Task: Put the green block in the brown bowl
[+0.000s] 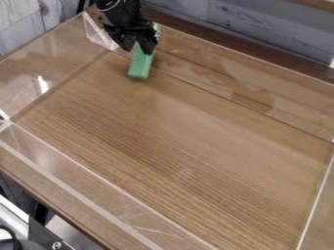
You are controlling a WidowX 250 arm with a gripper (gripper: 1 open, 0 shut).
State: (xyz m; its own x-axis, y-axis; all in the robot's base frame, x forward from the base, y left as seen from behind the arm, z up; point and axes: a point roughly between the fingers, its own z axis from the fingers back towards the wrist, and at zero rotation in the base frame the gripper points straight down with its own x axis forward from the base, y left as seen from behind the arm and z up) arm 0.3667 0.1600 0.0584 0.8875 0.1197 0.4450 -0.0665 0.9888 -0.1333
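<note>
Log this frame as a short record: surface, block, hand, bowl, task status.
surface: wooden table with clear walls around it
block: green block, lying tilted on the table near the far edge
hand: hand just above the block's upper end, jaws apart; contact cannot be told
bowl: no brown bowl in view
task status: block not in a bowl

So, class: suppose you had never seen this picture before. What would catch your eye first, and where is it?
The bright green block stands out first, lying tilted on the wooden table near its far edge. Just above it hangs the black gripper, jaws apart over the block's upper end. No brown bowl is in view anywhere.
</note>
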